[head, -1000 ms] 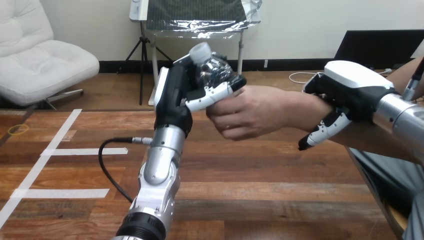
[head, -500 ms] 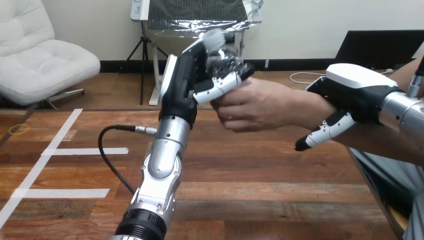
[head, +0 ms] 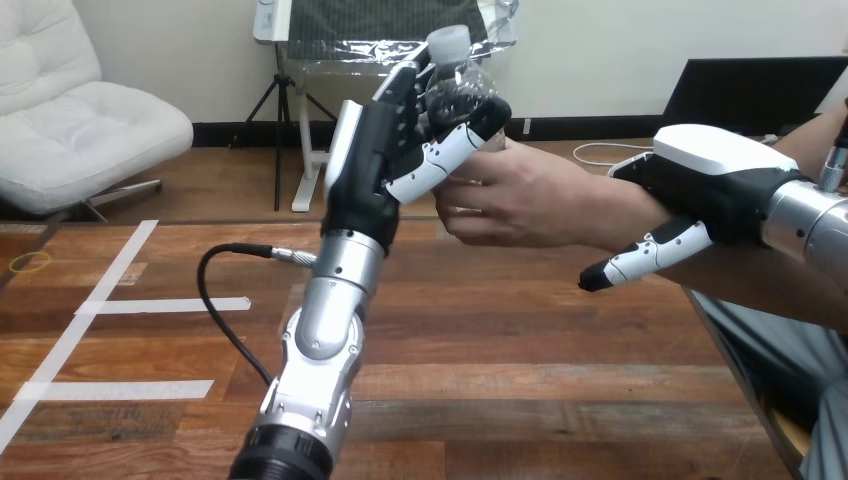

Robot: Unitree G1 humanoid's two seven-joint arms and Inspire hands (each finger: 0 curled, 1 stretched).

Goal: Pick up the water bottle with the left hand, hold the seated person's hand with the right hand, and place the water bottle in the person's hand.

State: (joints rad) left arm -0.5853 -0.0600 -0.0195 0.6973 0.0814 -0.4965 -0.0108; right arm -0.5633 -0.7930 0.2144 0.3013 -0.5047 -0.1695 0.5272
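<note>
The water bottle [head: 462, 88] is up in the air above the desk [head: 500, 340], standing almost straight with its cap [head: 447, 42] on top. The left hand [head: 385, 150] has its fingers [head: 440, 160] opening beside the middle of it. The bottle is clear, thin plastic with crinkles, so it is likely light and soft, and it may squash if squeezed hard. It could be slippery too. The best place to hold it looks like the middle or lower part, not the small cap. I cannot tell how much water is inside. The cap looks closed, so water should not spill. The person's hand [head: 530, 195] is right up against the lower part of the bottle, but I cannot tell if it has hold yet. The right hand [head: 710, 170] lies over the person's wrist with its fingers [head: 640, 262] straight and loose, not curled round it.
</note>
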